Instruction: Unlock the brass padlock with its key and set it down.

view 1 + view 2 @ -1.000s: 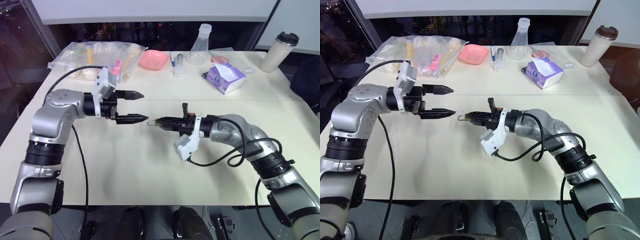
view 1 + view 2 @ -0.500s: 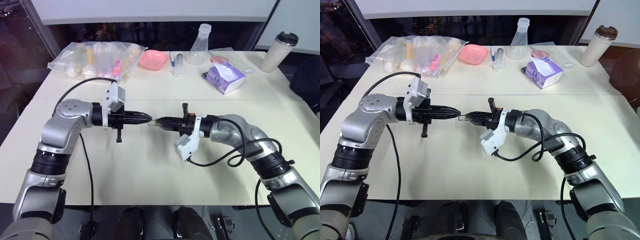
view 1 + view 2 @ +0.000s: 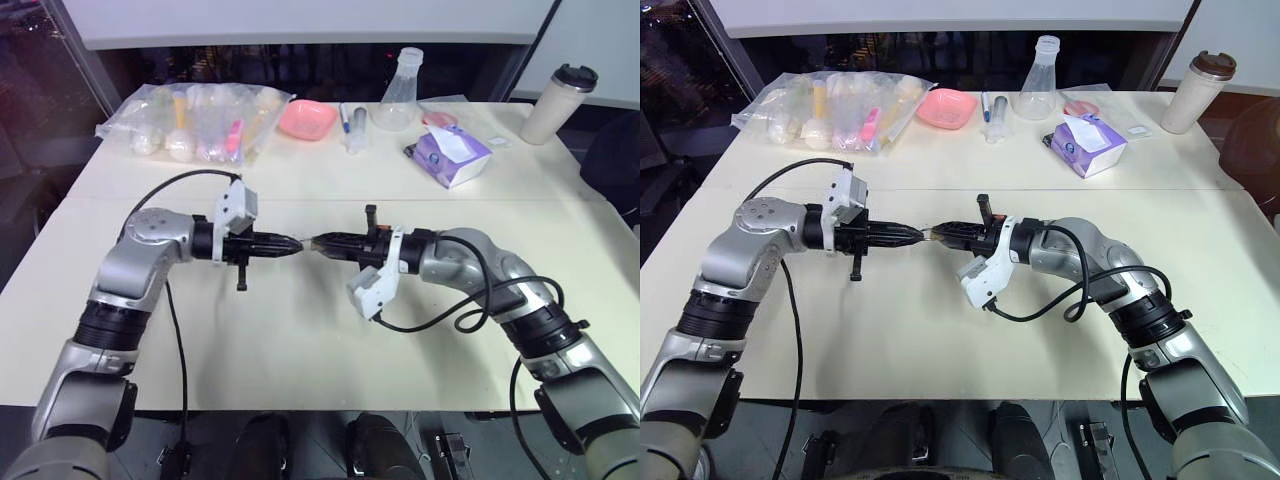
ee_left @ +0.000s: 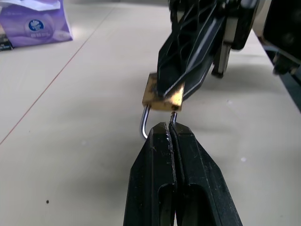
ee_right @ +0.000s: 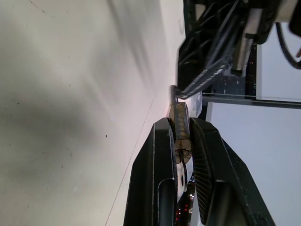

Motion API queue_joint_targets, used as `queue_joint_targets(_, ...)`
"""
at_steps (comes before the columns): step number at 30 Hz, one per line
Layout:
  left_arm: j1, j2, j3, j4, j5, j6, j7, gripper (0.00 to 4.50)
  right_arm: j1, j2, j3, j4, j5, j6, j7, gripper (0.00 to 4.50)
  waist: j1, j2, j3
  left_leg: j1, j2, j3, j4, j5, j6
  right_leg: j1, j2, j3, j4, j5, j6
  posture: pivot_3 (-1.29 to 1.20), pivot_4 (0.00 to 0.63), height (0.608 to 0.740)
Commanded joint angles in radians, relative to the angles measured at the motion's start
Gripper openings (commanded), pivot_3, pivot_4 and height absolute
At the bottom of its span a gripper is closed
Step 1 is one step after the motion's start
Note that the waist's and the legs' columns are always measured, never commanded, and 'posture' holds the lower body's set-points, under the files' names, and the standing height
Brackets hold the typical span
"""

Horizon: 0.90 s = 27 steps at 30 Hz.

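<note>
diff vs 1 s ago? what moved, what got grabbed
The left gripper was open a second ago, above and left of the brass padlock. It has since closed, dropped and moved in toward the lock, and its tips now sit shut at the silvery shackle; whether it pinches the wire is hard to tell. The right gripper stayed put, clamped on the padlock above the table. Clutter at the far edge is unchanged.

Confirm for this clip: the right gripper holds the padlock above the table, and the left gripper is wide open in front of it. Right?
Not quite. The left gripper is not open: the left wrist view shows its fingers pressed together at the shackle. The rest stands: the right gripper holds the padlock by its brass body above the table.
</note>
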Motion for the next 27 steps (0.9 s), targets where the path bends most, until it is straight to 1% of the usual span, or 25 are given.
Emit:
queue_joint_targets(1, -0.033, -0.018, 0.012, 0.048, 0.026, -0.057, 0.023, 0.04, -0.022, 0.004, -0.03, -0.048, 0.034, 0.003, 0.0, 0.0, 0.0, 0.0, 0.0, 0.0, 0.0, 0.0, 0.0, 0.0, 0.0, 0.0, 0.0, 0.0, 0.0, 0.0, 0.0, 0.0, 0.15, 0.715)
queue_joint_targets(4, -0.057, -0.041, 0.023, 0.1, 0.036, -0.079, 0.046, 0.04, -0.017, 0.005, -0.03, -0.055, 0.041, 0.008, 0.005, 0.0, 0.001, 0.0, 0.0, 0.0, 0.0, 0.0, 0.0, 0.0, 0.0, 0.0, 0.0, 0.0, 0.0, 0.0, 0.0, 0.0, 0.15, 0.715)
queue_joint_targets(8, -0.052, -0.034, 0.022, 0.108, 0.031, -0.081, 0.028, 0.04, -0.008, 0.002, -0.029, -0.065, 0.048, 0.016, 0.013, 0.0, 0.0, 0.0, 0.0, 0.0, 0.0, 0.0, 0.0, 0.0, 0.0, 0.0, 0.0, 0.0, 0.0, 0.0, 0.0, 0.0, 0.15, 0.715)
queue_joint_targets(13, -0.012, 0.042, 0.018, 0.107, 0.045, -0.083, -0.037, 0.04, 0.012, 0.0, -0.028, -0.069, 0.071, 0.039, 0.03, 0.0, -0.005, 0.0, 0.0, 0.0, 0.0, 0.0, 0.0, 0.0, 0.0, -0.001, 0.0, 0.0, 0.0, 0.0, 0.0, 0.0, 0.15, 0.715)
queue_joint_targets(15, 0.002, 0.074, 0.021, 0.124, 0.06, -0.105, -0.05, 0.04, 0.022, 0.001, -0.024, -0.047, 0.06, 0.031, 0.017, 0.0, -0.003, 0.0, 0.0, 0.0, 0.0, 0.0, 0.0, 0.0, 0.0, 0.0, 0.0, 0.0, 0.0, 0.0, 0.0, 0.0, 0.15, 0.715)
queue_joint_targets(19, 0.015, 0.121, 0.04, 0.148, 0.066, -0.122, -0.058, 0.04, 0.022, 0.02, -0.008, 0.059, 0.008, 0.007, -0.047, 0.0, 0.001, 0.0, 0.0, 0.0, 0.0, 0.0, 0.0, 0.0, 0.0, 0.0, 0.0, 0.0, 0.0, 0.0, 0.0, 0.0, 0.15, 0.715)
queue_joint_targets(22, 0.014, 0.133, 0.049, 0.151, 0.062, -0.116, -0.055, 0.04, 0.009, 0.031, 0.005, 0.146, -0.036, -0.021, -0.098, 0.0, 0.003, 0.0, 0.0, 0.0, 0.0, 0.0, 0.0, 0.0, 0.0, 0.0, 0.0, 0.0, 0.0, 0.0, 0.0, 0.0, 0.15, 0.715)
queue_joint_targets(27, 0.023, 0.136, 0.081, 0.072, 0.032, -0.059, -0.03, 0.04, -0.043, 0.09, 0.064, 0.433, -0.134, -0.059, -0.239, 0.0, -0.004, 0.0, 0.0, 0.0, 0.0, 0.001, 0.0, 0.0, 0.0, -0.001, 0.0, 0.0, 0.001, 0.0, 0.0, 0.0, 0.15, 0.715)
